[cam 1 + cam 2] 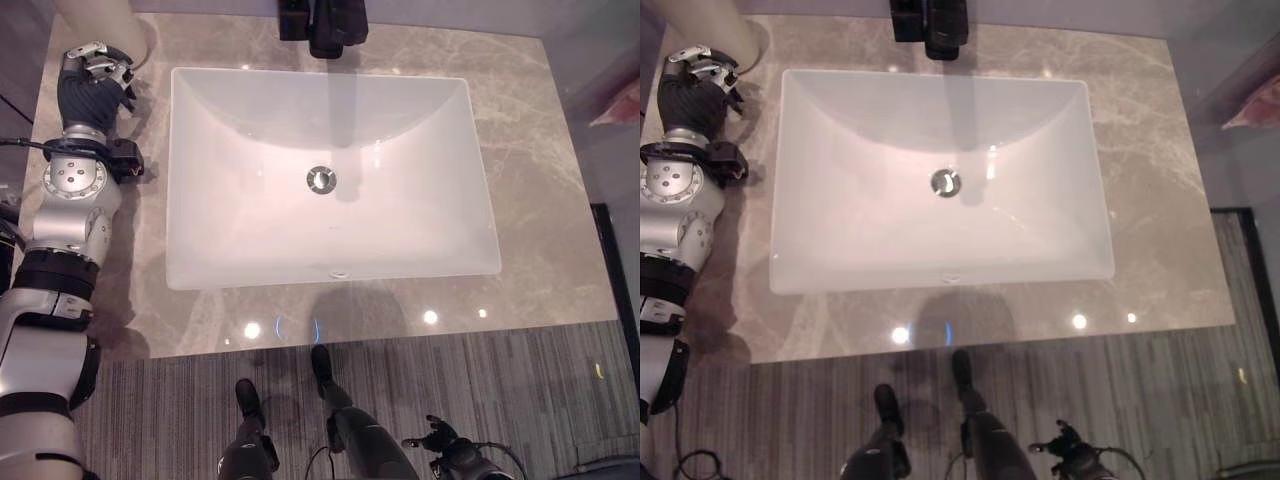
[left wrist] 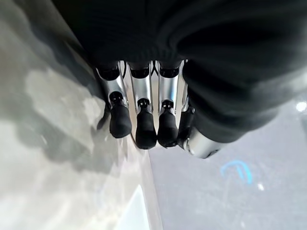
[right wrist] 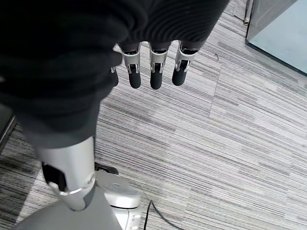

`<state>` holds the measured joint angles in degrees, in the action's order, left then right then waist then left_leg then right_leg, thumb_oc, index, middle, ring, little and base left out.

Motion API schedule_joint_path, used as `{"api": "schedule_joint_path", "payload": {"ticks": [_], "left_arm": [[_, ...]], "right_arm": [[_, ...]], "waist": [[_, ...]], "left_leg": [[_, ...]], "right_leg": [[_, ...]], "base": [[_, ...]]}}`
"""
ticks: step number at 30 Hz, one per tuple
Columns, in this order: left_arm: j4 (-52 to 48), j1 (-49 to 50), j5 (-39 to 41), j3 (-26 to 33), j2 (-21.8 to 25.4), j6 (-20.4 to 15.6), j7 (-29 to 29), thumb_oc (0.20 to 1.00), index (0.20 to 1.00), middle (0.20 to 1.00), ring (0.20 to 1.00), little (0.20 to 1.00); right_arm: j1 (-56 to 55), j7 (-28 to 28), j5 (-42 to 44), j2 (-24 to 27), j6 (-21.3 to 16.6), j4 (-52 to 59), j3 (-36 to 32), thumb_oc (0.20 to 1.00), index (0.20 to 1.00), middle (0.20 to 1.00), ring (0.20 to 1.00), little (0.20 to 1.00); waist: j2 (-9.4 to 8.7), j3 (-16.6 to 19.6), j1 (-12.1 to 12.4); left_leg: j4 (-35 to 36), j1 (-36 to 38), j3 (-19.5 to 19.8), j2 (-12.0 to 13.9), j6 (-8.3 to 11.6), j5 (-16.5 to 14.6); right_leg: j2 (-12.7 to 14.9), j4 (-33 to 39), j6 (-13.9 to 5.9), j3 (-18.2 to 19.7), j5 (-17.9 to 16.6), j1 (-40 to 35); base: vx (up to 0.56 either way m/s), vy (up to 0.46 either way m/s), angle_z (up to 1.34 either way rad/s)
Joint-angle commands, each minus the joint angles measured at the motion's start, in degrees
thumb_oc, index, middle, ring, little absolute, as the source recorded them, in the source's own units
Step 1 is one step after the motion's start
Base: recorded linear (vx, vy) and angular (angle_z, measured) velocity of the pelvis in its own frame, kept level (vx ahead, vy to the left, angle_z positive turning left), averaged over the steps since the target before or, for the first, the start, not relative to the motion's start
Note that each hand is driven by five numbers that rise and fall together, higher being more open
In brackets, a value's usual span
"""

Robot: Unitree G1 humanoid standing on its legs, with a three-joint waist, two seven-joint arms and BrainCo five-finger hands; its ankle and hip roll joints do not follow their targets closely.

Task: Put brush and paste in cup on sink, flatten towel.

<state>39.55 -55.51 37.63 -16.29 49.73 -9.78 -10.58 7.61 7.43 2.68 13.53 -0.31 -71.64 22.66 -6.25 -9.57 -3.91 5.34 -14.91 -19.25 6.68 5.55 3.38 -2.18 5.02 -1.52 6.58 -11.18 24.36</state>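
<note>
Grey-veined marble counter (image 1: 520,130) around a white rectangular basin (image 1: 330,180), smooth and glossy.
Head views: left hand (image 1: 93,78) at the counter's far left corner, fingers curled beside a pale cylindrical cup (image 1: 105,25); a round metal drain (image 1: 321,179) sits mid-basin, a black tap (image 1: 325,25) at the back edge; left wrist view: its dark-tipped fingers (image 2: 139,124) curl loosely over the stone, gripping nothing; right wrist view: right hand (image 3: 151,67) hangs relaxed and empty over striped grey carpet (image 3: 230,143).

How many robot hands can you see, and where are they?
2. The left hand is up on the counter, beside the sink's far left corner. The right hand hangs low over the striped floor.
</note>
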Motion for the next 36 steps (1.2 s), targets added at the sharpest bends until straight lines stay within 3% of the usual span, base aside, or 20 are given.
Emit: {"api": "schedule_joint_path", "payload": {"ticks": [1, 4, 7, 14, 15, 16, 17, 19, 21, 25, 35, 36], "left_arm": [[7.0, 5.4, -0.4, 0.2, 1.3, 3.0, 0.0, 0.2, 0.2, 0.2, 0.2, 0.2], [10.0, 4.0, -1.3, 0.4, 2.2, 3.1, -0.7, 0.2, 0.2, 0.2, 0.2, 0.2], [17.7, -4.6, -1.1, -2.1, 4.0, 3.1, -2.3, 0.2, 0.2, 0.2, 0.2, 0.2], [25.2, -15.4, -0.4, -6.6, 6.4, 3.1, -3.6, 0.2, 0.2, 0.2, 0.2, 0.2], [25.7, -19.6, 0.5, -8.4, 6.7, 2.7, -3.9, 0.2, 0.2, 0.2, 0.2, 0.2], [25.7, -19.7, 0.5, -8.4, 6.7, 2.6, -3.9, 0.2, 0.2, 0.2, 0.2, 0.2], [26.0, -20.8, 0.1, -9.1, 6.9, 2.7, -4.0, 0.2, 0.2, 0.2, 0.2, 0.2], [26.0, -23.1, -0.4, -10.6, 6.6, 2.3, -4.3, 0.2, 0.2, 0.2, 0.2, 0.2], [26.1, -23.8, -0.5, -11.3, 6.6, 2.3, -4.2, 0.2, 0.2, 0.2, 0.2, 0.2], [23.7, -24.5, -2.0, -12.5, 6.9, 0.9, -4.9, 0.2, 0.2, 0.2, 0.2, 0.2], [14.8, -17.7, -8.5, -11.7, 7.3, -0.5, -6.5, 0.2, 0.2, 0.2, 0.2, 0.2], [13.3, -16.2, -8.1, -10.9, 6.4, -0.8, -6.5, 0.2, 0.2, 0.2, 0.2, 0.2]], "right_arm": [[-0.2, 0.4, 1.6, 0.6, -0.6, -0.1, 0.8, 1.0, 1.0, 1.0, 1.0, 1.0], [0.2, 0.3, 1.9, 0.7, -1.0, 0.5, 1.0, 1.0, 1.0, 1.0, 1.0, 1.0], [1.3, 0.7, 2.7, 1.6, -1.4, 1.2, 1.8, 1.0, 1.0, 1.0, 1.0, 1.0], [1.0, 0.7, 3.6, 2.4, -1.8, 1.3, 2.0, 1.0, 1.0, 1.0, 1.0, 1.0], [0.2, 0.5, 3.6, 3.1, -1.8, 1.1, 2.3, 1.0, 1.0, 1.0, 1.0, 1.0], [0.2, 0.5, 3.6, 3.1, -1.8, 1.2, 2.2, 1.0, 1.0, 1.0, 1.0, 1.0], [-0.6, 0.5, 3.6, 3.3, -1.8, 0.8, 2.1, 1.0, 1.0, 1.0, 1.0, 1.0], [-1.5, 0.6, 4.2, 3.8, -1.7, -0.3, 1.0, 1.0, 1.0, 1.0, 1.0, 1.0], [-1.7, 0.7, 4.4, 3.9, -1.7, -0.6, 0.8, 1.0, 1.0, 1.0, 1.0, 1.0], [-2.9, 0.5, 4.6, 4.5, -2.2, -0.9, -0.1, 1.0, 1.0, 1.0, 1.0, 1.0], [-3.1, -0.6, 5.2, 4.2, -4.1, 3.4, 0.6, 1.0, 1.0, 1.0, 1.0, 1.0], [-3.0, -0.6, 5.4, 4.0, -4.3, 4.1, 0.6, 1.0, 1.0, 1.0, 1.0, 1.0]], "waist": [[1.08, -0.7, -0.1], [0.98, -0.9, -0.2], [0.41, -2.3, -0.9], [-0.87, -3.5, -1.9], [-0.99, -3.3, -1.9], [-1.57, -3.6, -2.1], [-1.24, -3.4, -2.1], [-2.33, -3.8, -2.4], [-1.83, -3.4, -2.3], [-2.29, -3.4, -2.7], [-2.37, -3.4, -2.2], [-2.83, -3.8, -2.4]], "left_leg": [[-0.3, 0.7, 5.4, 1.0, 0.0, -0.6], [-0.3, 0.2, 5.6, 0.8, -0.06, -0.6], [-0.3, -1.5, 5.7, 0.5, -0.29, -0.3], [-0.3, -3.7, 4.5, 0.8, -0.24, 0.5], [-0.3, -4.0, 4.9, 1.2, -0.3, -1.3], [-0.3, -4.6, 4.3, 0.9, -0.47, 0.6], [-0.3, -4.4, 4.9, 1.3, -0.3, -1.2], [-0.3, -6.2, 4.9, 1.3, -0.43, 0.8], [-0.3, -5.8, 5.7, 1.6, -0.24, -1.0], [-0.3, -6.2, 5.4, 1.5, -0.27, -1.4], [-0.3, -6.5, 5.8, 1.5, -0.18, -1.4], [-0.3, -7.2, 5.2, 1.1, -0.33, 0.5]], "right_leg": [[1.1, 0.0, -5.22, -3.4, 1.3, -2.6], [1.3, 0.0, -5.34, -3.4, 1.1, -2.2], [1.4, 0.0, -5.91, -3.4, 0.2, -0.6], [0.6, 0.0, -6.54, -2.7, -1.5, 1.7], [-0.1, 0.0, -7.23, -2.8, -0.6, 1.9], [0.2, 0.0, -6.84, -2.8, -1.9, 2.4], [-0.1, 0.0, -7.32, -2.8, -0.7, 2.1], [0.4, 0.0, -7.08, -3.6, -2.1, 3.7], [0.2, 0.0, -7.45, -3.6, -1.0, 3.3], [0.4, 0.0, -7.76, -3.6, -1.4, 4.1], [0.7, 0.0, -7.64, -4.1, -1.4, 4.5], [1.1, 0.0, -7.13, -4.4, -2.6, 5.3]], "base": [[-0.01, 0.032, 0.0], [-0.01, 0.005, 0.0], [-0.05, 0.022, 0.01], [0.02, 0.025, -0.03], [0.0, 0.0, 0.0], [0.12, 0.044, 0.0], [0.0, 0.0, 0.0], [-0.01, -0.016, -0.02], [0.06, 0.035, 0.0], [0.04, 0.024, -0.01], [-0.01, -0.003, 0.0], [-0.09, -0.042, -0.01]]}}
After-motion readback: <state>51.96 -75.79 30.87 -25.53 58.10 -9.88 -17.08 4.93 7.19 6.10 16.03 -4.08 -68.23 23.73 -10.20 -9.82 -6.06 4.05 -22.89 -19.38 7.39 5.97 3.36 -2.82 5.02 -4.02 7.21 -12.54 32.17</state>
